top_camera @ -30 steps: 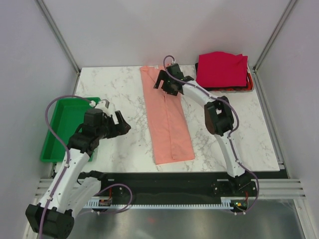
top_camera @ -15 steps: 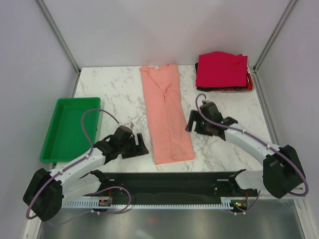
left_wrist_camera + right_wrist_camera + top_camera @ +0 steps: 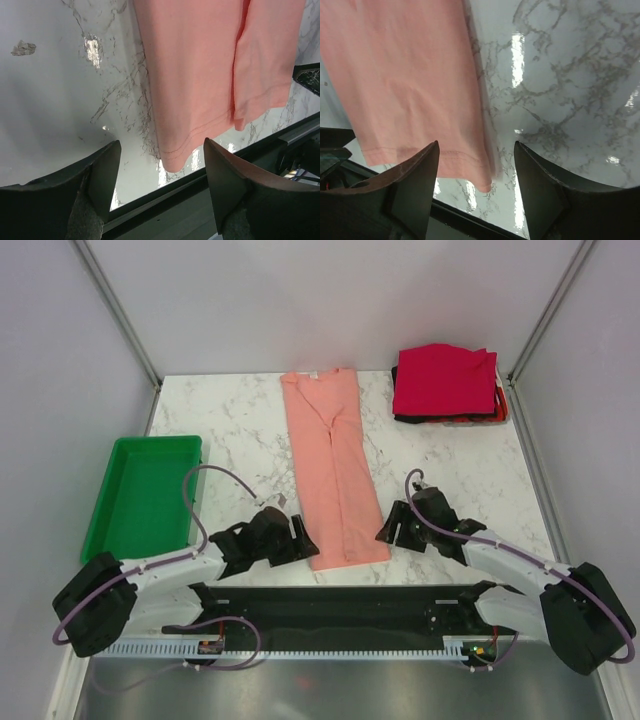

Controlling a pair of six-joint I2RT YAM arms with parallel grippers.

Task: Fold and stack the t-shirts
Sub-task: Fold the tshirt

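My left gripper (image 3: 297, 536) sits low at the bottom centre of the overhead view, just left of the near hem of the salmon-pink t-shirt (image 3: 333, 465). Its fingers (image 3: 102, 170) are spread, and in my left wrist view the shirt's near left corner lies in the gap between them, by the table's front edge. My right gripper (image 3: 392, 530) is just right of the same hem. Its fingers (image 3: 540, 185) are spread too, with the near right corner of the cloth showing between them. I cannot tell whether either pair of tips touches the fabric, but neither is pinching it.

The pink shirt lies flat as a long narrow strip down the middle of the marble table (image 3: 230, 420). Its sides are folded in, so a line runs along its length, and the collar is at the far end. In the upper right of the overhead view a crimson red t-shirt (image 3: 445, 380) tops a folded stack (image 3: 470, 418), with darker and orange-red edges showing beneath. The green tray (image 3: 140, 500) sits at the left.
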